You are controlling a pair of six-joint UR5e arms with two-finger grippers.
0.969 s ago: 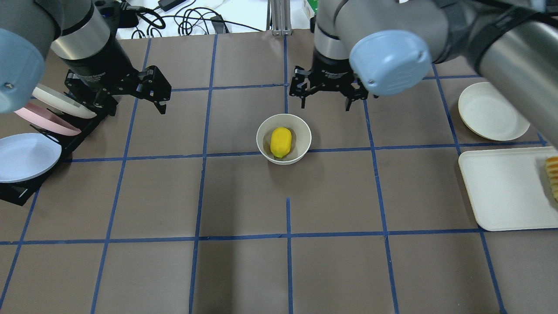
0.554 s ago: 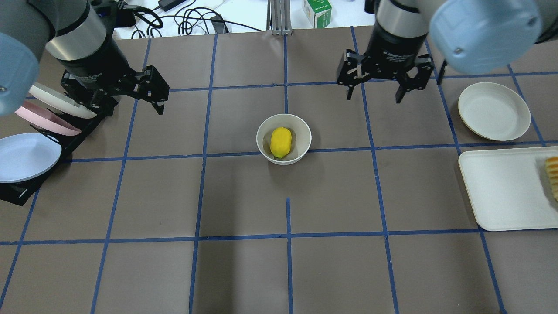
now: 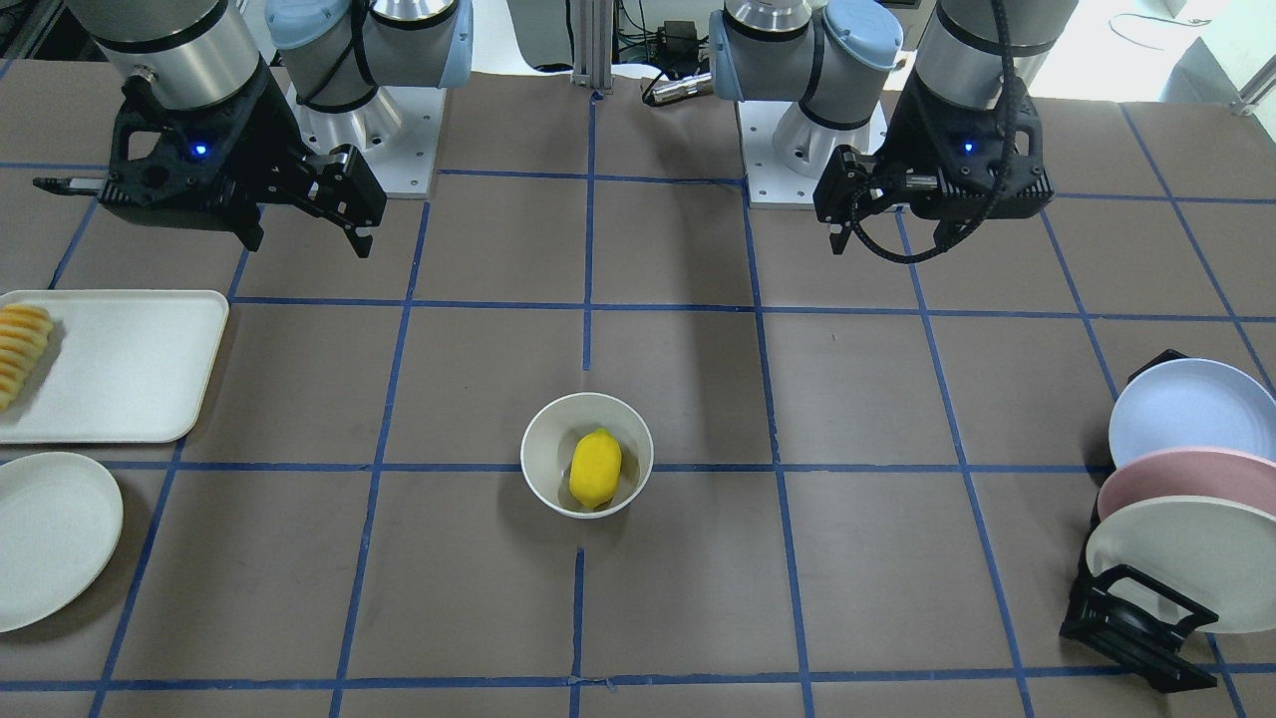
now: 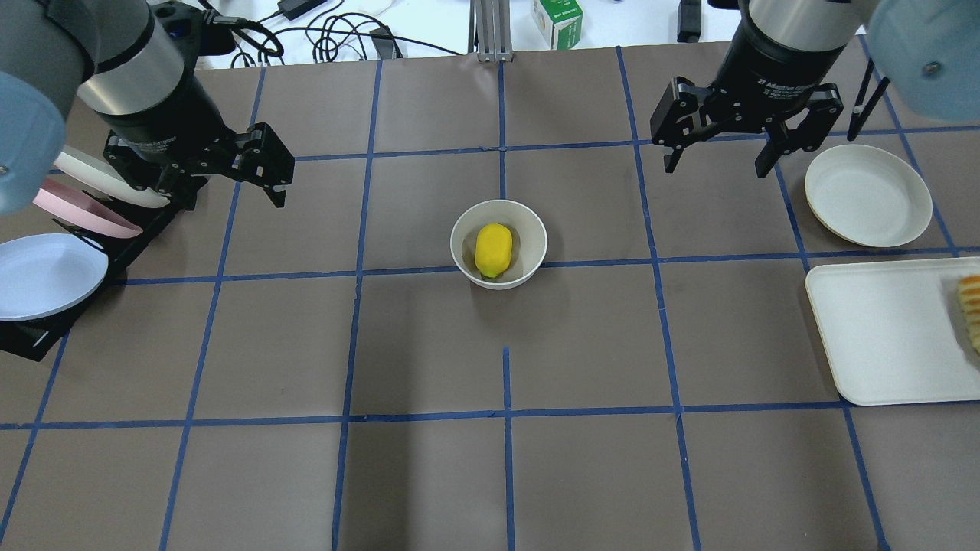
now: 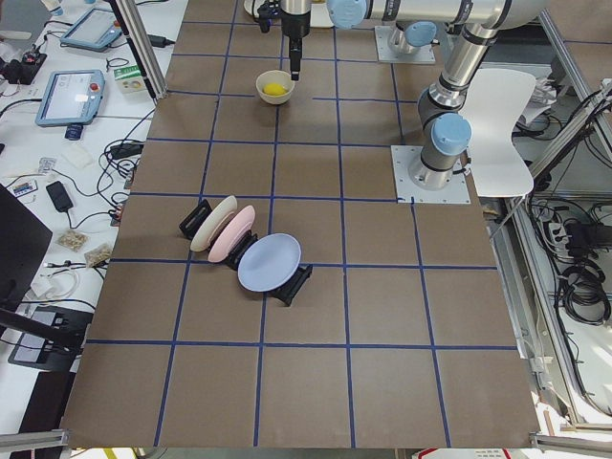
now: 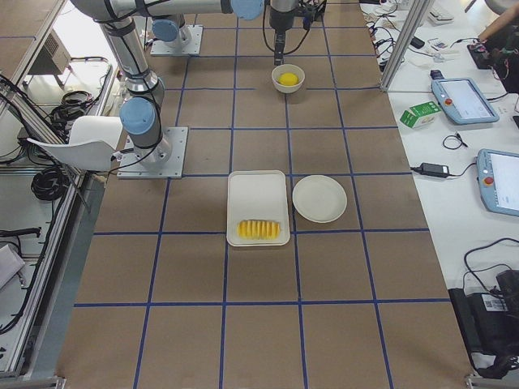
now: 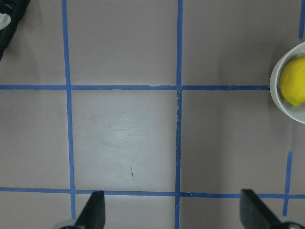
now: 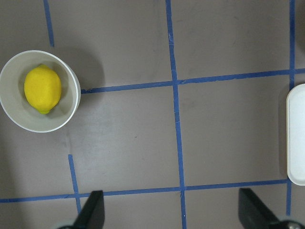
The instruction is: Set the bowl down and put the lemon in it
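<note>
The off-white bowl (image 4: 534,229) stands upright near the table's middle, and the yellow lemon (image 4: 493,249) lies inside it. They also show in the front view, bowl (image 3: 538,439) and lemon (image 3: 595,469), and in the right wrist view, bowl (image 8: 71,98) and lemon (image 8: 43,89). My right gripper (image 4: 717,167) is open and empty, raised to the far right of the bowl. My left gripper (image 4: 231,193) is open and empty, to the far left of the bowl, beside the plate rack. The left wrist view catches the bowl (image 7: 275,90) at its right edge.
A black rack with pastel plates (image 4: 53,268) stands at the left edge. A flat white plate (image 4: 867,195) and a white tray (image 4: 880,329) with sliced ridged food (image 4: 971,306) lie at the right. A green carton (image 4: 556,19) and cables lie beyond the far edge.
My right gripper has moved away from the bowl, to the right and farther back, staying open. The left gripper has barely shifted. Bowl and lemon have not moved.
</note>
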